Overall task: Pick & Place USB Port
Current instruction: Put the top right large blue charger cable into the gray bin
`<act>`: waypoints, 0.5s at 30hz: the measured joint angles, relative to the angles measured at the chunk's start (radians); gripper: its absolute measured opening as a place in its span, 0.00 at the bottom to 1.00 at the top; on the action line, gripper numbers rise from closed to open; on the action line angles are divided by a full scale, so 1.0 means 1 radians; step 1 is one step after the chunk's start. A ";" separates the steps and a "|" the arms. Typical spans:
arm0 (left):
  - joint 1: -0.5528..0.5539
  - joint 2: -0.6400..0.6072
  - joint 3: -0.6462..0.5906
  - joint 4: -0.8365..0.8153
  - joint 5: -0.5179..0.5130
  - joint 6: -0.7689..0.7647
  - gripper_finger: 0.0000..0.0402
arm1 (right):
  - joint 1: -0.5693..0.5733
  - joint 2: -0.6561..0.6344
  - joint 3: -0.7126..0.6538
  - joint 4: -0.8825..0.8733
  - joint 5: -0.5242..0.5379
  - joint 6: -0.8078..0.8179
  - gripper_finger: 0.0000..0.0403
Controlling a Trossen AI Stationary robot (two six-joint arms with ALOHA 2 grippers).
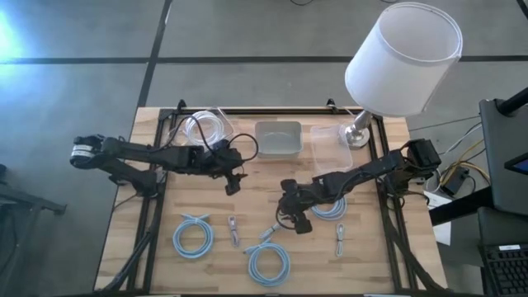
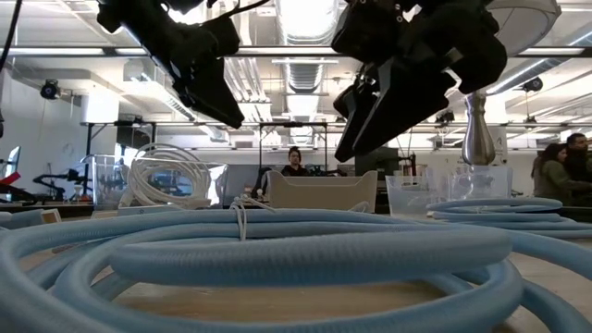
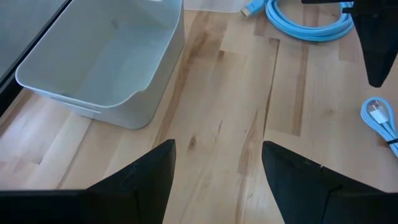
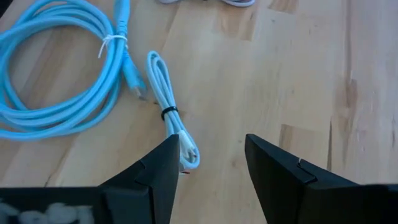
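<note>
From where I stand, the right gripper [image 1: 297, 221] hangs empty over mid-table, fingers spread, with a small bundled USB cable [image 4: 174, 121] lying on the wood just beside its fingertips, so this looks like the approach before the grab. Next it needs to centre over the bundle and drop. The left gripper [image 1: 232, 183] waits open and empty near the grey bin [image 1: 278, 139].

light blue cables [image 1: 192, 237], white lampshade [image 1: 403, 58]
</note>
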 joint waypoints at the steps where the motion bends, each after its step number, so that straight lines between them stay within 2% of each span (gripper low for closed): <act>1: 0.000 0.000 0.000 0.000 0.000 0.000 0.61 | 0.000 0.000 0.000 -0.005 0.000 0.015 0.45; 15: -0.001 0.000 -0.012 0.000 0.019 0.000 0.61 | 0.016 -0.005 0.000 -0.276 0.014 0.276 0.43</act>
